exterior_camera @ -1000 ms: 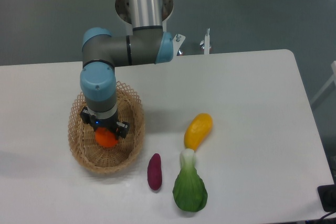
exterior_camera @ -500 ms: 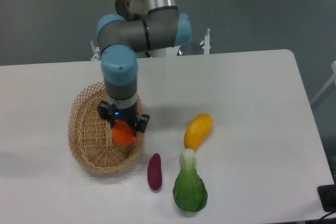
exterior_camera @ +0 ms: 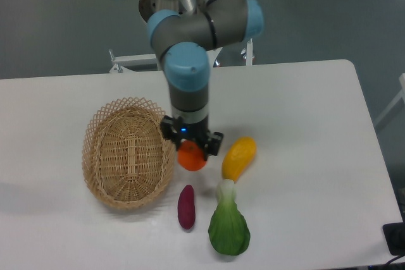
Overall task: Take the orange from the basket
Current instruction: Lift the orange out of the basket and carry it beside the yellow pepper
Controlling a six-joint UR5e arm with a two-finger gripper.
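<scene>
No legible text, labels, brand marks, numbers or signs anywhere in view. Checked arm housing, white table, and the produce lying on it: nothing readable (a small blue light glows at the wrist, but it carries no characters).

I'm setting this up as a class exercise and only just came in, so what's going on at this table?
A single robot arm has its gripper shut on a small orange, held just to the right of the wicker basket, which now looks empty. The orange is outside the rim, above the white table. Close by lie a yellow mango-like fruit, a purple sweet potato and a green bok choy, none of them touched.
</scene>
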